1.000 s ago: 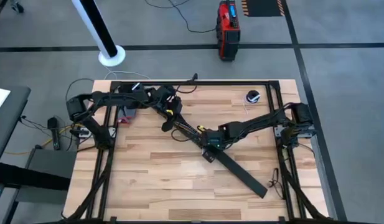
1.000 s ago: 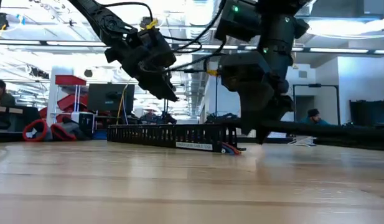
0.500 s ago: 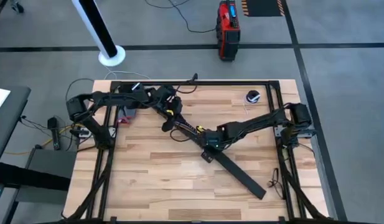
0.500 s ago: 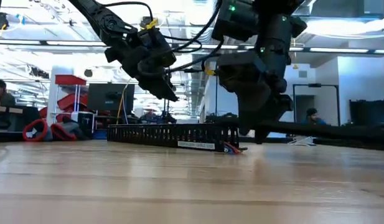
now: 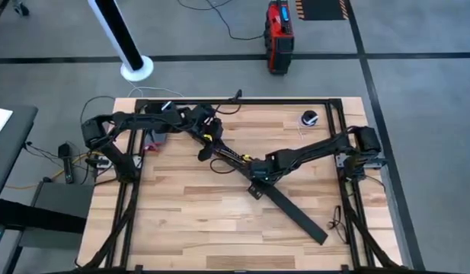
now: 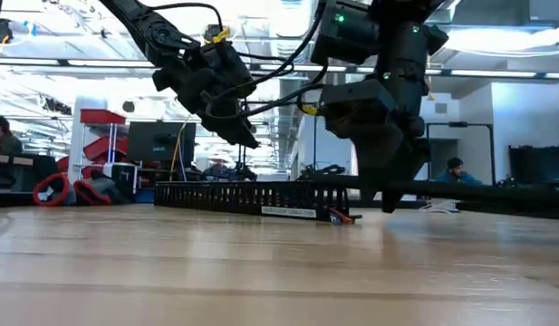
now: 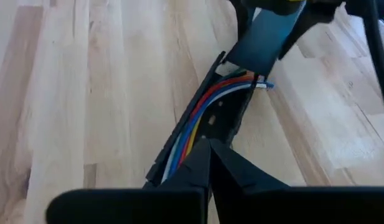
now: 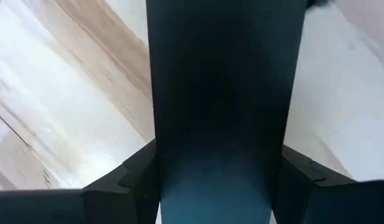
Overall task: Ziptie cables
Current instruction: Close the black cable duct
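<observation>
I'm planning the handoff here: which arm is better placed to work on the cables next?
Probably the left: its end effector is shut and empty, hovering right over the cables in the slotted channel. The right end effector is occupied, clamped on the flat black strip.

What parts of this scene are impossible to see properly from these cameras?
- Right wrist view: the flat black strip fills the middle of the picture, hiding whatever lies under it.
- High view: the cables in the slotted channel are too small to tell apart.
- Left wrist view: the cables run behind the left gripper, hiding their near end.
- Low view: the channel's wall hides most of the cables.
</observation>
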Available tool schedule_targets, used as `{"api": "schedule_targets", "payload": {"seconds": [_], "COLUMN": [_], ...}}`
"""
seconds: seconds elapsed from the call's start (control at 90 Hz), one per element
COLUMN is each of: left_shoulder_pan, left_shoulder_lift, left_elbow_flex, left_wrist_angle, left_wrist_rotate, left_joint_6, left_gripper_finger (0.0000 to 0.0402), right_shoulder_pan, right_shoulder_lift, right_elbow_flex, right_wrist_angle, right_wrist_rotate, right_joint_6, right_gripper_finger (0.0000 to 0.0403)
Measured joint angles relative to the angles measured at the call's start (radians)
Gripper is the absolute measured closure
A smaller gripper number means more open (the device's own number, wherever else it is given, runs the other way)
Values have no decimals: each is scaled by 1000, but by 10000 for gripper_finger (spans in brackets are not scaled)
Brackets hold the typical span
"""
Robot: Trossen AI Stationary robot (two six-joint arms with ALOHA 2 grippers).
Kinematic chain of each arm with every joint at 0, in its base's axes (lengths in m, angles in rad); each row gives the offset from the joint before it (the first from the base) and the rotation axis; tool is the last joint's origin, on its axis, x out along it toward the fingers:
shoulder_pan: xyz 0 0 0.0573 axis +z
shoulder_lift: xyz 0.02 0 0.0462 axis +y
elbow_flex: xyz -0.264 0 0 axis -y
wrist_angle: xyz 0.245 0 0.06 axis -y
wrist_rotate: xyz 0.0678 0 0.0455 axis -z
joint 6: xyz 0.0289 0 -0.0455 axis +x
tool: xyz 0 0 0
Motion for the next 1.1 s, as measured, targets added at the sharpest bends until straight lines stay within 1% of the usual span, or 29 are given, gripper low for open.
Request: {"api": "schedule_targets", "payload": {"seconds": [0.167,0.578,0.844,1.1], "left_shoulder_pan": [0,0,0,0], "left_shoulder_lift": [0,0,0,0], "left_elbow_flex": [0,0,0,0], "left_wrist_angle": [-1,-2,-2,-21], "left_wrist_rotate": [0,1,1,1], "left_joint_6": [0,0,0,12], "left_gripper_finger": [401,401,401,401], "right_shoulder_pan": [-1,-8,-24,-35], "right_shoulder_lift": [-14,-14,-14,-14], "right_elbow_flex": [-1,0,63,60], "right_wrist_angle": [-18,-38,-135,-131], "right_wrist_rotate": [16,18,26,22], "right_joint_6": [-11,-44,-112,-127], "right_gripper_finger": [200,200,200,200]}}
